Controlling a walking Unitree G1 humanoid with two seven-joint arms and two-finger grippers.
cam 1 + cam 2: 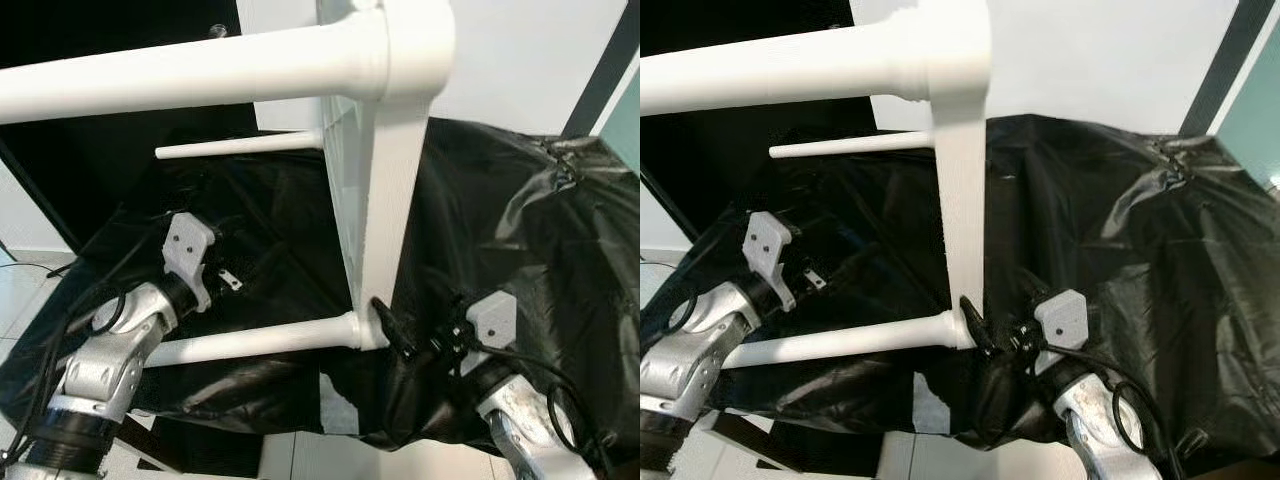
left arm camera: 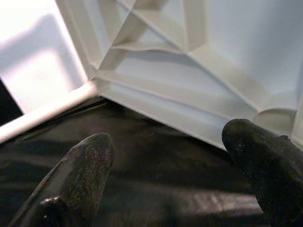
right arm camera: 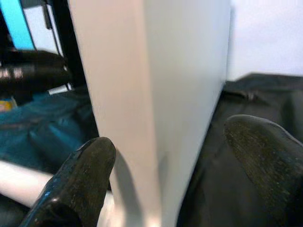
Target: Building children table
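We see the white children's table (image 1: pixel 375 200) standing on its edge on black plastic sheeting (image 1: pixel 530 230), our right gripper (image 3: pixel 165 156) spread just in front of its lower corner, left gripper (image 2: pixel 165 156) released, facing its ribbed underside.

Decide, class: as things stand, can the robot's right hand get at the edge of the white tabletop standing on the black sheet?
Probably yes. The right hand is open with the tabletop edge just ahead of its fingers, and nothing blocks the way.
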